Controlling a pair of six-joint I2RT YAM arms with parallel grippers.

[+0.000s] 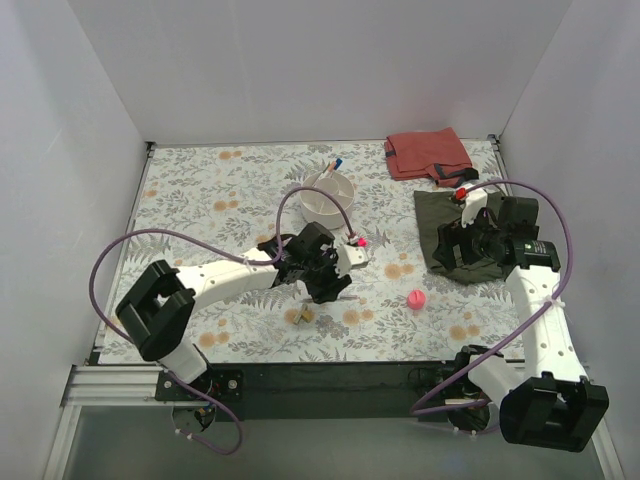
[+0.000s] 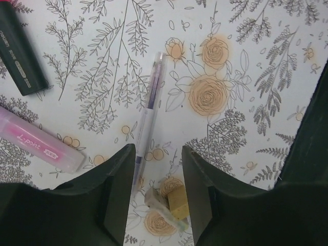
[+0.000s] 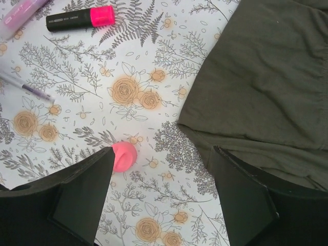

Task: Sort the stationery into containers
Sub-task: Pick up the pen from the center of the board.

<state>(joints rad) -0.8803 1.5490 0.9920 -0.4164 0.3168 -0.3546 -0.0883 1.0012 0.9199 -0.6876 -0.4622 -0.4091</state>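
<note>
The round white bowl (image 1: 328, 198) stands at mid-table with pens sticking out of its far side. My left gripper (image 1: 328, 284) is open and empty, low over the table. In the left wrist view its jaws (image 2: 158, 169) straddle two tan bits (image 2: 175, 203), with a clear lilac pen (image 2: 148, 105) ahead and a pink tube (image 2: 41, 146) to the left. The tan bits also show from the top (image 1: 303, 315). My right gripper (image 1: 447, 262) is open and empty. In the right wrist view (image 3: 161, 189) a pink ball (image 3: 124, 155) lies beside its left finger. A black-pink highlighter (image 3: 79, 19) lies farther off.
An olive-green cloth (image 3: 266, 87) lies under and right of my right gripper. A folded red cloth (image 1: 428, 155) is at the back right. The pink ball (image 1: 416, 298) sits between the arms. White walls close in the table on three sides.
</note>
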